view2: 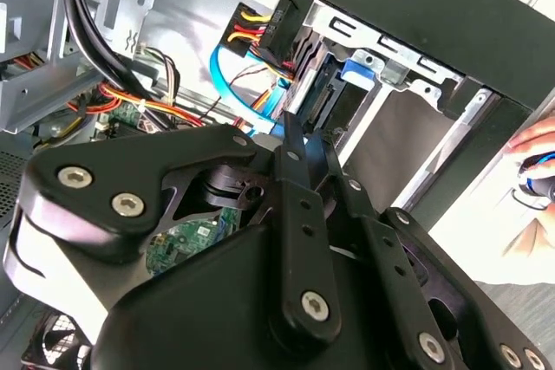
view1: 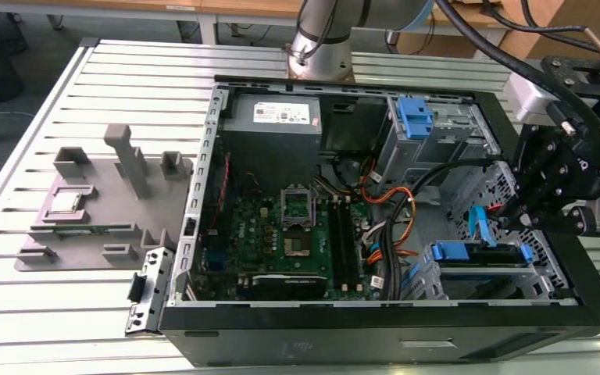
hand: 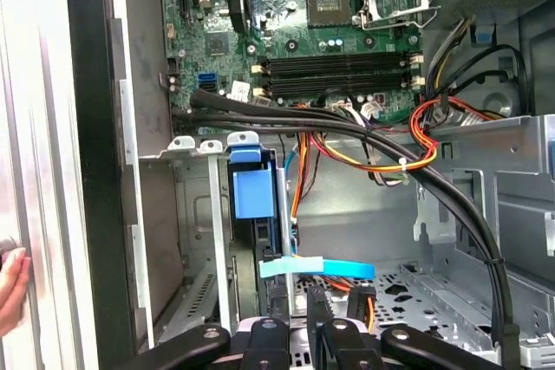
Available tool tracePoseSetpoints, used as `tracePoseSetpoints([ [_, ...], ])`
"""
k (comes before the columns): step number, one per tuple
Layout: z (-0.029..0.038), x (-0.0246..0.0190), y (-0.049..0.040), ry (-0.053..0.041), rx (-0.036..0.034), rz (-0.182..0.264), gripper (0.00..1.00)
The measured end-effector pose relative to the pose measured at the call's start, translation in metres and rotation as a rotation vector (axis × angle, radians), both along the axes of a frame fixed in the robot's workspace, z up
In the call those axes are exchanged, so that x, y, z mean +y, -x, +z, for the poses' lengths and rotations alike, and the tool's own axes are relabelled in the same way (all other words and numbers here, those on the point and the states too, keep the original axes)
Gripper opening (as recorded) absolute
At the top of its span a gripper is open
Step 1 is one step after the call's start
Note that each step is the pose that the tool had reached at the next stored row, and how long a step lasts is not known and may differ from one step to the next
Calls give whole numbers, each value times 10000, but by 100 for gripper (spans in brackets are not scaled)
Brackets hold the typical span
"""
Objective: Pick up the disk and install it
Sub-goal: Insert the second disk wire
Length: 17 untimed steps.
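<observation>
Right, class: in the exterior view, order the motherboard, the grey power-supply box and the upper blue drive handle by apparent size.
1. Motherboard, largest.
2. Grey power-supply box.
3. Upper blue drive handle, smallest.
The box sits farther from the camera, so its true size may be understated.

Slotted aluminium table (view1: 102,78) is carrying open PC case (view1: 383,332), w/ grey fixture block (view1: 102,199) sitting beside it, toward the exterior view's left.
</observation>
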<state>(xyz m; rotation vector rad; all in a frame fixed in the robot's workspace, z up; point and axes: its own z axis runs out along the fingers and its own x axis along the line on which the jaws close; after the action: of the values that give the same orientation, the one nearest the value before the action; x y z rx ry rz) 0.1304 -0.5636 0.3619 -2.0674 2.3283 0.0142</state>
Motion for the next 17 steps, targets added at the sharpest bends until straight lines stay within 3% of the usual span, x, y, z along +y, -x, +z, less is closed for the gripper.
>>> tracePoseSetpoints([
  [17, 68, 3, -13, -2, 0, 0, 23],
])
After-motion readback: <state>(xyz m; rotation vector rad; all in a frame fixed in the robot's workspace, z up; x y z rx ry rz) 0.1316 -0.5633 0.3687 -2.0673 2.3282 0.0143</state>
